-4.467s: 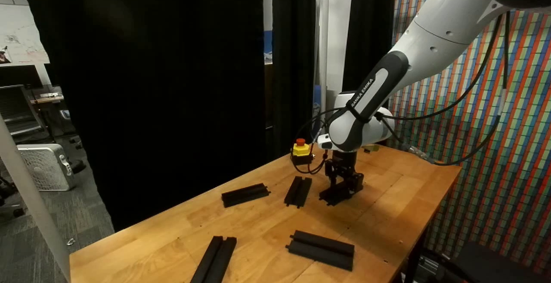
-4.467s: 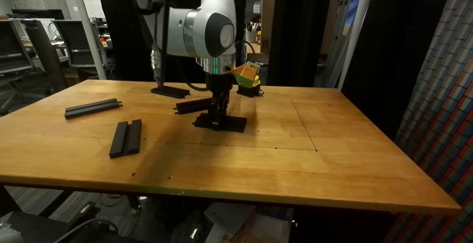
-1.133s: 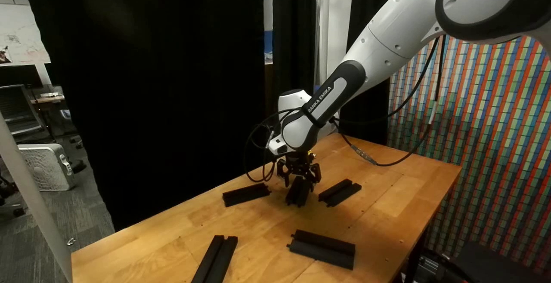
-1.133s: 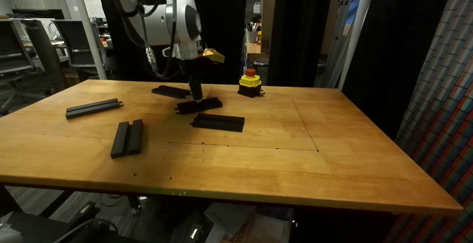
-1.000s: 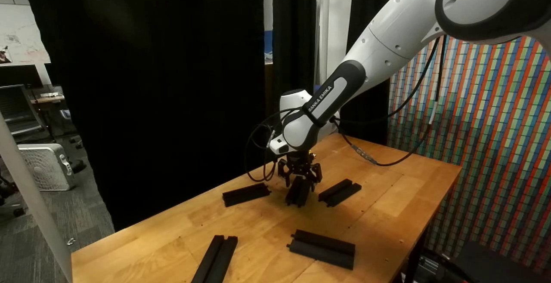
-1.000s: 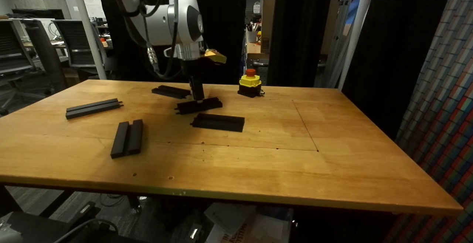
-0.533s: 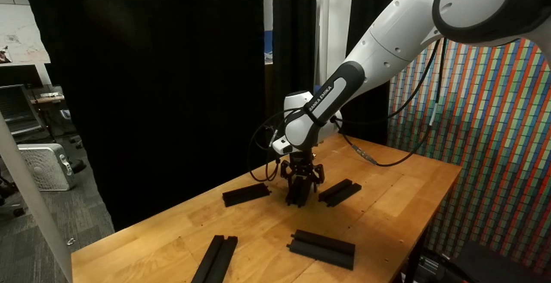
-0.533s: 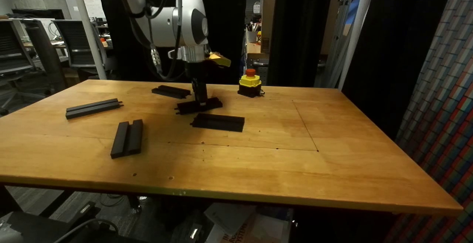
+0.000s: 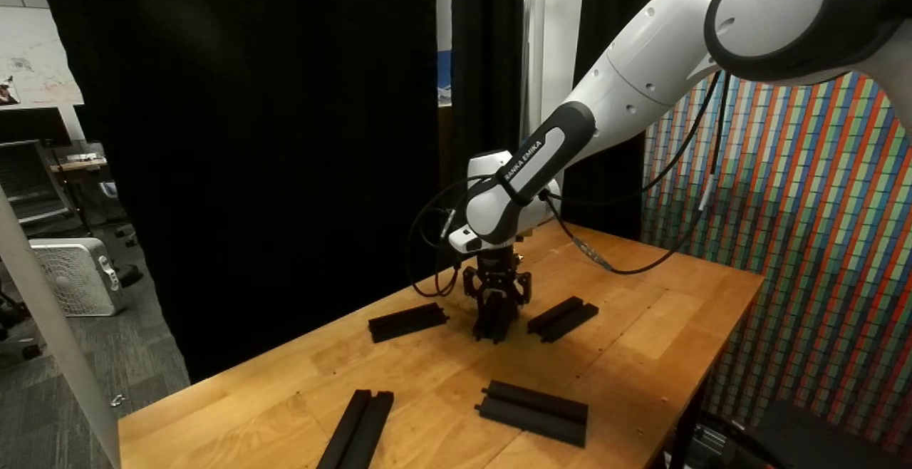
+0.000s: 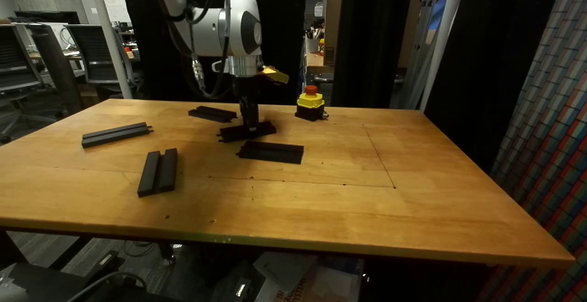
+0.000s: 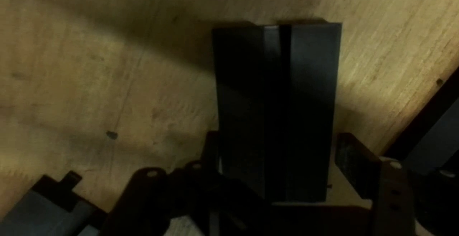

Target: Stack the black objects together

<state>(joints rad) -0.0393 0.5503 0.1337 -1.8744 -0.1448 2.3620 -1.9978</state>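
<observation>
Grooved black bar [image 11: 278,110] lies between the gripper's [image 11: 278,141] spread fingers [image 11: 358,168], another bar [image 11: 39,216] at eight o'clock in wrist view.

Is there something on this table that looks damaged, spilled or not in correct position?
Nothing stands out; no spill or damage shows. The five black bars lie at different angles, not yet stacked; the gripper straddles one; the yellow-and-red button stands upright.

Black bars [image 9: 563,319] flank fingers [image 11: 358,166]; free table [image 10: 449,210] toward colourful backdrop [image 10: 545,150]
</observation>
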